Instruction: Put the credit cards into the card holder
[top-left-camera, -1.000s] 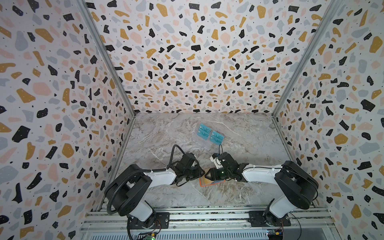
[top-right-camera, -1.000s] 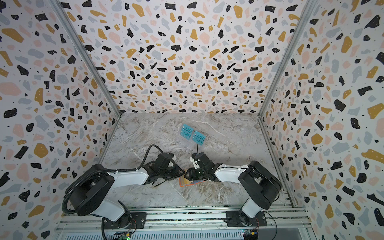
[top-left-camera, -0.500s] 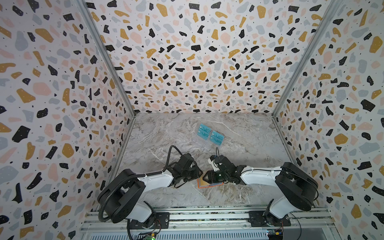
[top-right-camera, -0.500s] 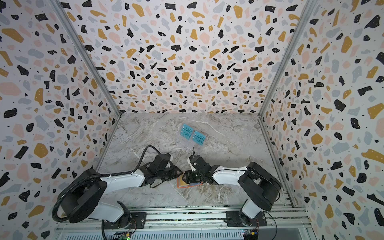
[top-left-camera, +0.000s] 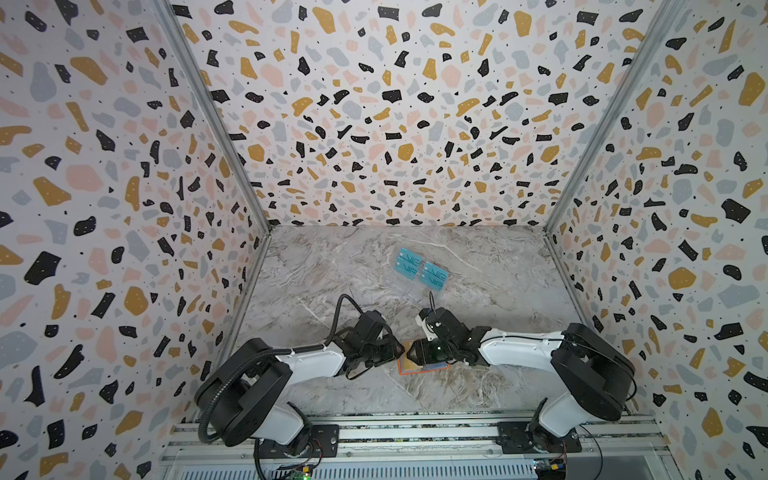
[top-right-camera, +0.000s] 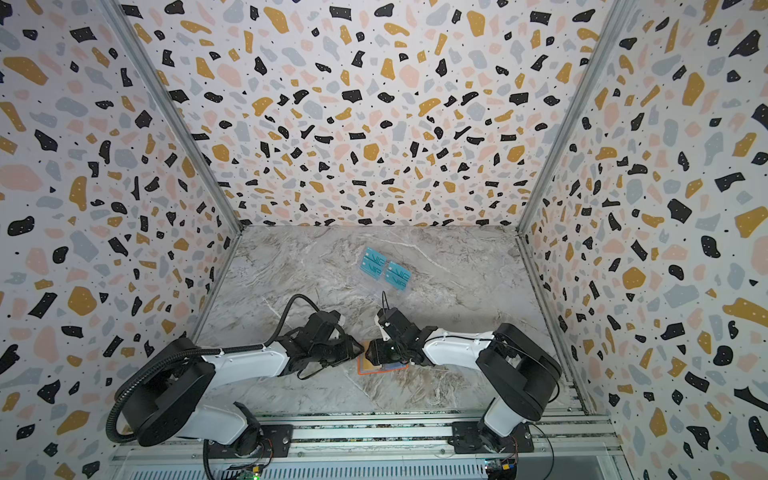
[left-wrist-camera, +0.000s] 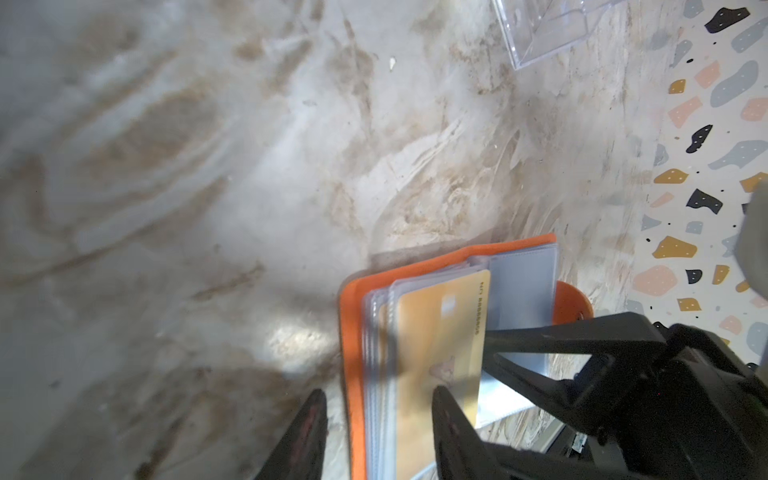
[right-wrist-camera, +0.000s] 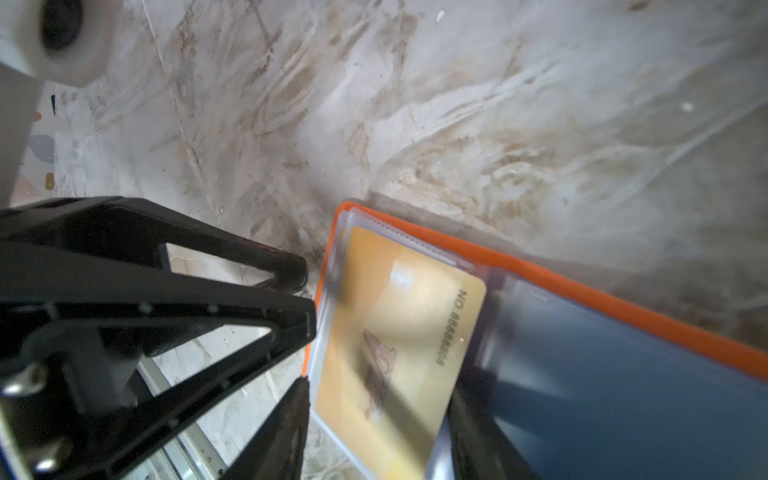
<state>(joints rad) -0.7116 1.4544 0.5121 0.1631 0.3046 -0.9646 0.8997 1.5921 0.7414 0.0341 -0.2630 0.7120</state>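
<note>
The orange card holder (top-left-camera: 420, 369) (top-right-camera: 380, 371) lies open on the marble table near the front, between both grippers. In the left wrist view its cover (left-wrist-camera: 351, 332) carries clear sleeves, with a gold credit card (left-wrist-camera: 436, 332) tucked inside one of them. My left gripper (left-wrist-camera: 380, 419) (top-left-camera: 398, 351) is open and straddles the holder's outer left edge; one finger stands clear of the orange cover. My right gripper (right-wrist-camera: 380, 419) (top-left-camera: 412, 354) is open too, one finger on each side of the card (right-wrist-camera: 399, 324).
A clear plastic rack (left-wrist-camera: 548, 29) with teal VIP cards (top-left-camera: 420, 270) (top-right-camera: 384, 268) lies behind the grippers. The holder's orange snap tab (left-wrist-camera: 571, 303) sticks out toward the right arm. Patterned walls close in the left, right and far sides.
Both grippers' jaws have widened, the left more. The right gripper has barely moved. The card holder stays where it was.
</note>
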